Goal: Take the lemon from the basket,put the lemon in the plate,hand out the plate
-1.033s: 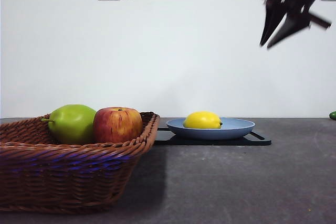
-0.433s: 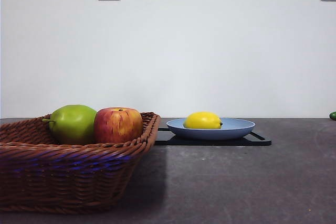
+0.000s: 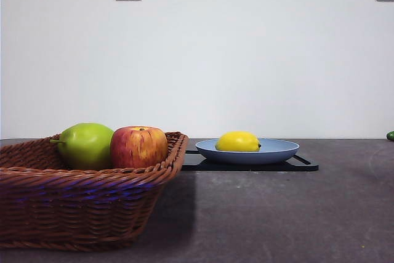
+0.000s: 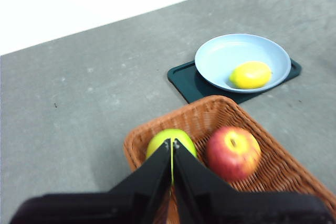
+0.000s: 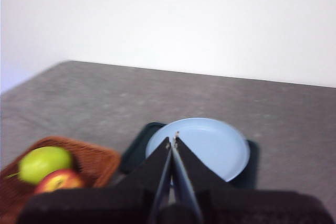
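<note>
Resting in the plate point(image 3: 280, 149) is the lemon point(image 3: 237, 141); two other fruits are held by the basket point(image 3: 80, 204). Both pincers, left point(image 4: 172, 148) and right point(image 5: 172, 141), are closed, empty.

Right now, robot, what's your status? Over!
Left gripper shut, high over basket. Right gripper shut, drawn back from plate. Lemon in plate, plate on tray. Nothing in the way.
</note>
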Action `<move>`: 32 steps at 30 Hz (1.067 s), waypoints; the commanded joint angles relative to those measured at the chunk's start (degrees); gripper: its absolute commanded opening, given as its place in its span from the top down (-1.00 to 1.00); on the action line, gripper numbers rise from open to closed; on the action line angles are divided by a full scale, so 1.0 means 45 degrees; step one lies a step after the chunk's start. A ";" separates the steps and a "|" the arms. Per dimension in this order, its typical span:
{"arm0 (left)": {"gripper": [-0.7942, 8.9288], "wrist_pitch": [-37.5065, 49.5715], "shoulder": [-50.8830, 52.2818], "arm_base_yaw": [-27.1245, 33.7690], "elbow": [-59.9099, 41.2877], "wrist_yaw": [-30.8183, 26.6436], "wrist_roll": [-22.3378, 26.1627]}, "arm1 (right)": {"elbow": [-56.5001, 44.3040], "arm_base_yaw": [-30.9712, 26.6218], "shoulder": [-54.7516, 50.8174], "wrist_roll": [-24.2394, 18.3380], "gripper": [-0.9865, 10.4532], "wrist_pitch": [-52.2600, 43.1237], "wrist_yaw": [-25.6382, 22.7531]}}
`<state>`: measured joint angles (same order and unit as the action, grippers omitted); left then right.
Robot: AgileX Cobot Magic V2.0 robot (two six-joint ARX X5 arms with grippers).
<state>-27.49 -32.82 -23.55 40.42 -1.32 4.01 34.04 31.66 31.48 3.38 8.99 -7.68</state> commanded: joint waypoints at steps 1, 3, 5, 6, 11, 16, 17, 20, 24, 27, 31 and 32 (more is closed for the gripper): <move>0.82 0.0233 0.1331 -0.0034 -0.0432 -0.0019 0.0073 | -0.0874 0.0296 -0.0699 0.0913 0.82 -0.0175 -0.0083; 0.82 0.0136 0.1943 -0.0034 -0.0491 0.0034 0.0083 | -0.1073 0.0306 -0.0952 0.1273 0.82 -0.0068 -0.0097; 0.82 0.0155 0.2215 -0.0034 -0.0476 0.0039 0.0078 | -0.1073 0.0301 -0.1039 0.1258 0.82 -0.0078 -0.0350; 0.82 0.0155 0.2268 -0.0034 -0.0476 0.0019 0.0078 | -0.1073 0.0301 -0.1093 0.1268 0.81 -0.0087 -0.0549; 0.82 0.0170 0.2268 -0.0029 -0.0476 -0.0024 0.0078 | -0.1073 0.0306 -0.1171 0.1273 0.81 -0.0087 -0.0714; 0.82 0.0185 0.2268 -0.0034 -0.0476 -0.0005 0.0078 | -0.1073 0.0306 -0.1175 0.1273 0.81 -0.0087 -0.0709; 0.82 0.0185 0.2268 -0.0034 -0.0476 -0.0005 0.0078 | -0.1073 0.0306 -0.1175 0.1273 0.81 -0.0087 -0.0709; 0.82 0.0180 0.2268 -0.0034 -0.0476 -0.0019 0.0073 | -0.1073 0.0306 -0.1175 0.1273 0.81 -0.0087 -0.0709; 0.82 -0.0427 0.2351 -0.0010 -0.0408 -0.0996 0.0792 | -0.1073 0.0306 -0.1200 0.1273 0.81 -0.0087 -0.0709; 0.82 -0.1593 0.3143 0.0364 -0.0408 -0.2676 0.0078 | -0.1073 0.0306 -0.1200 0.1273 0.81 -0.0087 -0.0709; 0.82 -0.2132 0.4653 0.1637 -0.0714 -0.2909 -0.0573 | -0.1073 0.0301 -0.1200 0.1273 0.81 -0.0087 -0.0719; 0.82 -0.1967 0.5017 0.2011 -0.0928 -0.2895 -0.0559 | -0.1073 0.0301 -0.1200 0.1273 0.81 -0.0087 -0.0719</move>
<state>-37.30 -10.90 -15.79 36.84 -14.41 2.90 28.64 32.67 26.00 8.40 9.17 -10.70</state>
